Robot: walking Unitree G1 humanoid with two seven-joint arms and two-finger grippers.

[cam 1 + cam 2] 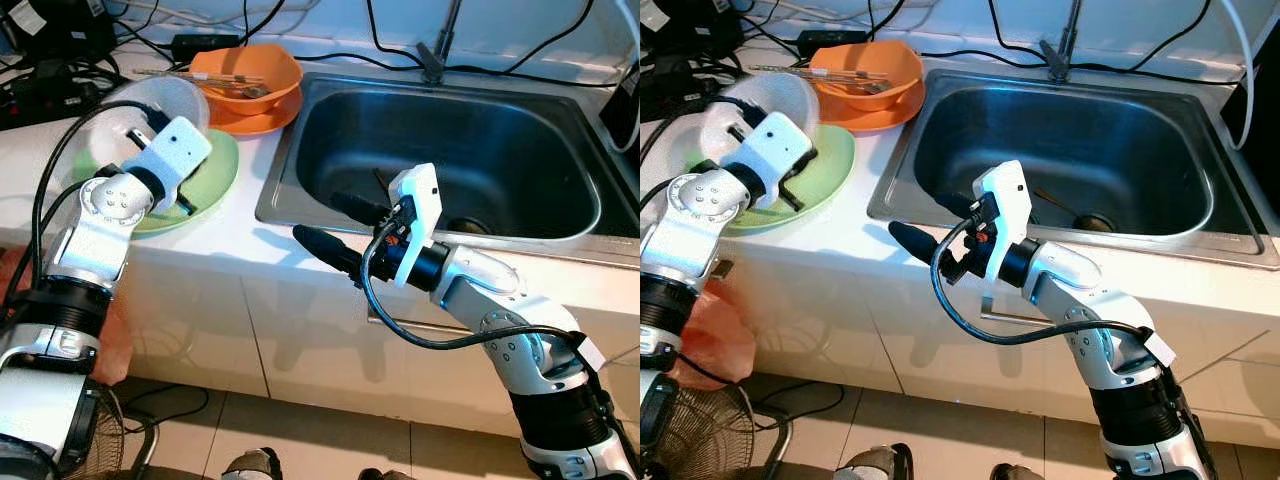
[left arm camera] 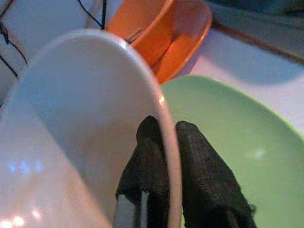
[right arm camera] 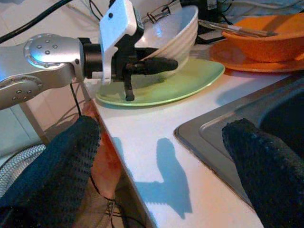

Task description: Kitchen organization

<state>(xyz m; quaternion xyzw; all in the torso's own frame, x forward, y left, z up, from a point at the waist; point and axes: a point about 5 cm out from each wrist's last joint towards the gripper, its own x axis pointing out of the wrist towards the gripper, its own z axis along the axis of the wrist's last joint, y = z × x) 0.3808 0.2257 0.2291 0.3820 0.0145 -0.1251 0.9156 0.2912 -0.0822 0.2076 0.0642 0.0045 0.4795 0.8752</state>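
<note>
A white ribbed bowl [image 1: 150, 100] stands tilted on its side over a light green plate [image 1: 215, 175] on the white counter left of the sink. My left gripper [image 2: 167, 130] is shut on the bowl's rim [image 2: 164, 109], one finger inside and one outside. Behind them an orange bowl [image 1: 250, 68] holding chopsticks sits on an orange plate [image 1: 255, 122]. My right gripper [image 1: 316, 215] is open and holds nothing, hovering above the counter's front edge at the near left corner of the steel sink [image 1: 300, 160]. In the right wrist view its two fingertips [image 3: 85, 130] frame the counter and the sink's rim.
A faucet [image 1: 435, 55] rises behind the sink, and a utensil lies near the drain [image 1: 470, 225]. Black cables and a power strip [image 1: 40, 90] crowd the back left of the counter. A fan [image 1: 110, 440] stands on the floor at the left, and an orange bag hangs at the counter's front.
</note>
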